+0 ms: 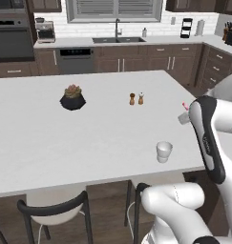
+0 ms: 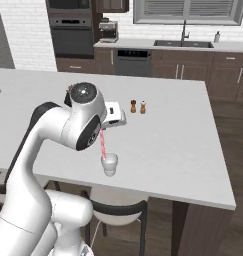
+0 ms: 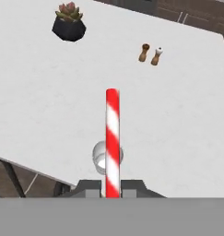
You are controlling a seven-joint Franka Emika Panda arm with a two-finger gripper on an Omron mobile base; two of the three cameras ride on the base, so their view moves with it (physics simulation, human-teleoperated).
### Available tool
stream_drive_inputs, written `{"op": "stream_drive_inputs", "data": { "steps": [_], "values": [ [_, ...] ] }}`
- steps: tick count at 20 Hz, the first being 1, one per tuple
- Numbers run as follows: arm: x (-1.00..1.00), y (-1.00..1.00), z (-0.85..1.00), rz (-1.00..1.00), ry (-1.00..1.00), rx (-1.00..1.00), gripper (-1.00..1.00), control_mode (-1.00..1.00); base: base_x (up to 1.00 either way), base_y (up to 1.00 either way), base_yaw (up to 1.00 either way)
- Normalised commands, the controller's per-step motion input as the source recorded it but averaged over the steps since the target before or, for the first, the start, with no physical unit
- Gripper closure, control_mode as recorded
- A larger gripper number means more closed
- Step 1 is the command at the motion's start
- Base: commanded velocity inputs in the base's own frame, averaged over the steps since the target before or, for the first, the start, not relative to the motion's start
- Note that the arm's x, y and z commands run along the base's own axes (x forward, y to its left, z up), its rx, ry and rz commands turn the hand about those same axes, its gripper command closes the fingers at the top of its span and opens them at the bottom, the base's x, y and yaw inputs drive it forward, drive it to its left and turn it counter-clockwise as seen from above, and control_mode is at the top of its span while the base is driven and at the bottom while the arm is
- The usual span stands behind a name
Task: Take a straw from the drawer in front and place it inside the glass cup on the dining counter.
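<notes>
The gripper (image 3: 112, 188) pinches the straw (image 3: 112, 138) at its upper end, with the 2 dark finger tips pressed against it from either side. The straw's long axis runs across the gripper's line of sight, though in the hand view it points down toward the desk (image 3: 49, 101). In the right base view the straw (image 2: 101, 142) hangs close to upright below the hand, and its lower tip is still off to the side of the glass cup (image 2: 109, 164).

In the hand view the glass cup (image 3: 102, 159) lies directly behind the lower part of the straw, with its rim showing on both sides of the stripes. The cup only lines up with the straw in this view, and sits off the straw's axis. The straw still has to be brought over the cup before a descent and a release.

The cup (image 1: 163, 151) stands near the desk's front edge, close to the arm. A potted succulent (image 1: 72, 97) and 2 small shakers (image 1: 136, 98) stand well apart from it, farther back on the desk. Nothing stands between the straw and the cup.
</notes>
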Motion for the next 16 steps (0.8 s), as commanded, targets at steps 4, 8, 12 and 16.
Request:
{"op": "stream_drive_inputs", "data": {
  "steps": [4,8,12,16],
  "values": [
    [0.00,0.08,0.25,0.07,0.00,0.23,1.00,-1.00,0.00,0.00,0.00],
    [0.00,0.28,0.12,0.02,0.00,0.16,1.00,-1.00,0.00,0.00,0.00],
    [0.00,0.43,0.00,0.04,0.00,0.08,1.00,-1.00,0.00,0.00,0.00],
    [0.00,0.40,-0.03,0.07,0.00,0.09,1.00,-1.00,0.00,0.00,0.00]
  ]
}}
